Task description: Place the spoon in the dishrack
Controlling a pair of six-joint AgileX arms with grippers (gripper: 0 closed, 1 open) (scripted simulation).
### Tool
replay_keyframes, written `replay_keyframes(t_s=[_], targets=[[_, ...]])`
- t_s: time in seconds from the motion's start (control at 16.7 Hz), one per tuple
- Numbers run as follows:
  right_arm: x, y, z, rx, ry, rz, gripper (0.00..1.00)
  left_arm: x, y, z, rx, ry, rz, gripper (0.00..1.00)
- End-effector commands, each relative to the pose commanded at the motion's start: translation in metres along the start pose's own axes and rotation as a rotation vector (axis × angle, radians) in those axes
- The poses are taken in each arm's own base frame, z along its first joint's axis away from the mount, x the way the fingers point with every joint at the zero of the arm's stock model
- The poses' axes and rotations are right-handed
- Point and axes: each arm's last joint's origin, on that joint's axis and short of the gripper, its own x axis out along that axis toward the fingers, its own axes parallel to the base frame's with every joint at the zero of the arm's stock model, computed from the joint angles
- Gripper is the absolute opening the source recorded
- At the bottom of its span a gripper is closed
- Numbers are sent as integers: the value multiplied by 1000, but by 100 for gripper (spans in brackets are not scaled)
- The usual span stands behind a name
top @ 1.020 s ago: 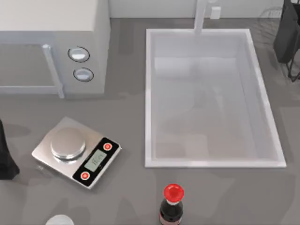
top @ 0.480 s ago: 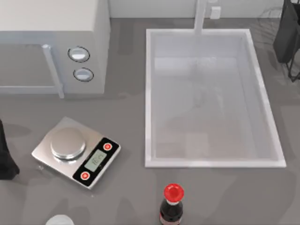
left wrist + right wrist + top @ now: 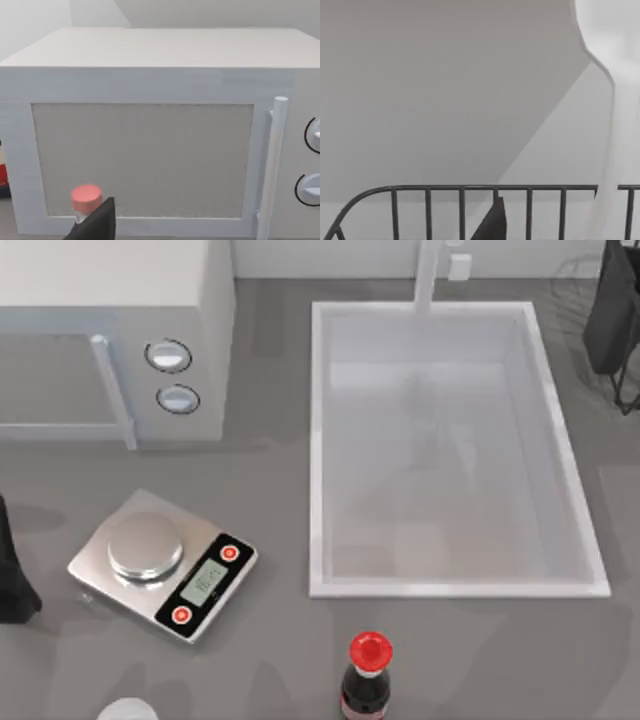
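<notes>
White and smooth, the spoon (image 3: 616, 105) is showing close up in the right wrist view, its wide bowl uppermost and its thin handle running downward across the top rail of the dishrack (image 3: 445, 189). The handle is hiding a short stretch of that dark wire rail where the two cross. The rack's upright wires are standing in a row beneath the rail, which is curving down at one end. A dark part of the right gripper (image 3: 492, 222) is poking up in front of those wires, apart from the spoon's handle, and I cannot tell whether this gripper is grasping the spoon or has let it go. From above, the right arm (image 3: 612, 310) is sitting at the table's far right corner, over the thin wires of the dishrack (image 3: 628, 390), just right of the big white sink (image 3: 318, 450). The left arm (image 3: 12, 570) is resting parked at the table's left edge, beside the silver kitchen scale (image 3: 165, 565). The left gripper (image 3: 95, 225) is facing the white microwave (image 3: 150, 55) with a pink-capped bottle (image 3: 86, 198) just behind it, and its state cannot be told either. A dark bottle with a red cap (image 3: 368, 680) is standing near the front edge, below the sink.
</notes>
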Motion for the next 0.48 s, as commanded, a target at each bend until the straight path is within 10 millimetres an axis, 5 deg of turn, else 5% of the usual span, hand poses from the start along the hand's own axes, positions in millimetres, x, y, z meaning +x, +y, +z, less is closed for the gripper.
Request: replay_keyframes(t_s=[0.12, 0.48], targets=[[0, 0, 0, 0, 0, 0, 98, 0, 0, 0, 0, 0, 0, 100], [0, 0, 0, 0, 0, 0, 100, 0, 0, 0, 0, 0, 0, 100]])
